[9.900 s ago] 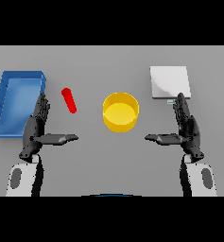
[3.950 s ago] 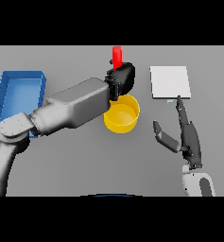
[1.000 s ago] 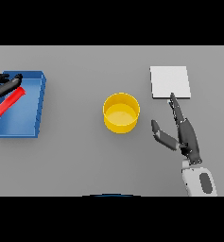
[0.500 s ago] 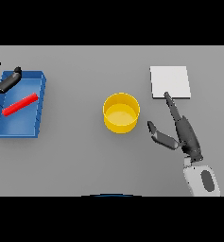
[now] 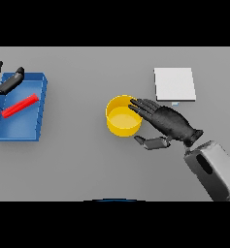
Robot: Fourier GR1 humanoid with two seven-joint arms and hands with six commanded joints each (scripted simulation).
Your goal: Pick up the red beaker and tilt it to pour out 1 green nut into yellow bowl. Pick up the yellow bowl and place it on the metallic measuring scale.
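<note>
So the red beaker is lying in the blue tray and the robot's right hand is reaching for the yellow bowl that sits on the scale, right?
Not quite. The head view shows the yellow bowl on the grey table, not on the scale. The red beaker does lie in the blue tray, and the right hand is at the bowl.

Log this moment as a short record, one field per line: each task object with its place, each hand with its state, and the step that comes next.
red beaker: lying on its side inside the blue tray, released
yellow bowl: upright on the grey table, centre
measuring scale: right of the bowl, farther back, nothing on it
left hand: open, at the tray's far left edge, holding nothing
right hand: open, fingers straight over the bowl's right rim, thumb below it
next step: probably grasping the bowl to carry it to the scale
</note>
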